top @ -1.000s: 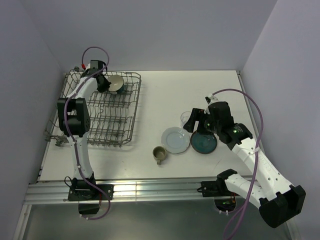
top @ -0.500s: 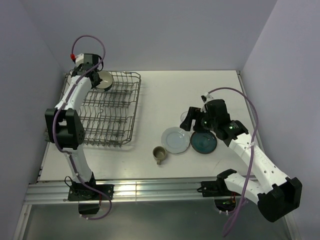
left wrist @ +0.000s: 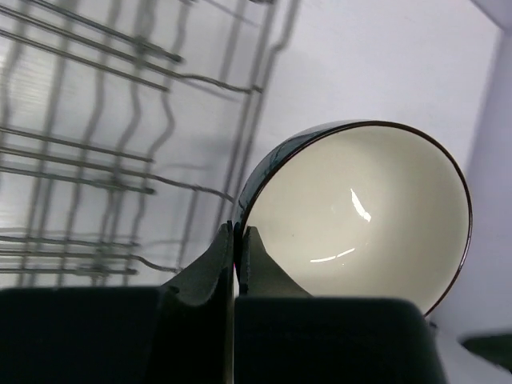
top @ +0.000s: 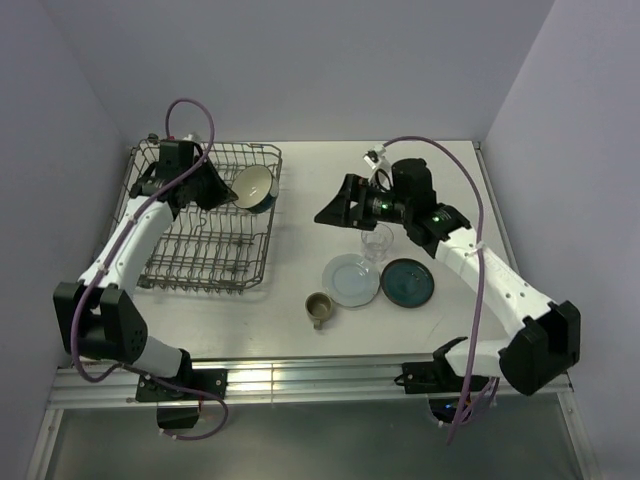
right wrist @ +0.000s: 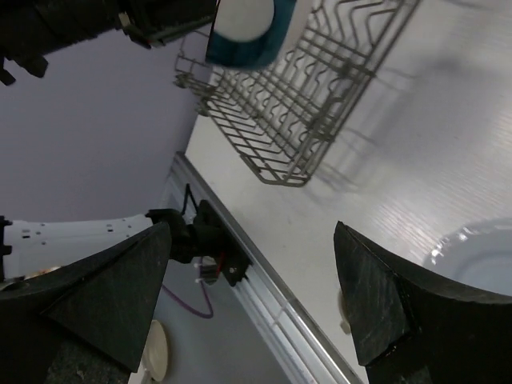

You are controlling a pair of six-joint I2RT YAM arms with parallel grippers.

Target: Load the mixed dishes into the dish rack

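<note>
My left gripper [top: 226,190] is shut on the rim of the cream-inside dark-rimmed bowl [top: 253,186], holding it tilted over the right side of the grey wire dish rack [top: 190,235]. In the left wrist view the fingers [left wrist: 237,244] pinch the bowl's rim [left wrist: 360,216] above the rack wires [left wrist: 120,144]. My right gripper [top: 328,212] is open and empty, raised and pointing left. The clear glass tumbler [top: 377,241], pale blue plate [top: 351,280], dark teal plate [top: 407,283] and olive-brown mug [top: 319,309] sit on the table.
The right wrist view looks past its open gripper [right wrist: 248,280] to the rack [right wrist: 312,96], the bowl's teal outside [right wrist: 248,32], the table's front rail [right wrist: 264,296] and the edge of the pale blue plate [right wrist: 480,256]. Walls close in the table's far and side edges.
My left arm has carried the bowl from the rack's far edge to its right side. My right arm has lifted and swung left, away from the tumbler, which stays on the table.
</note>
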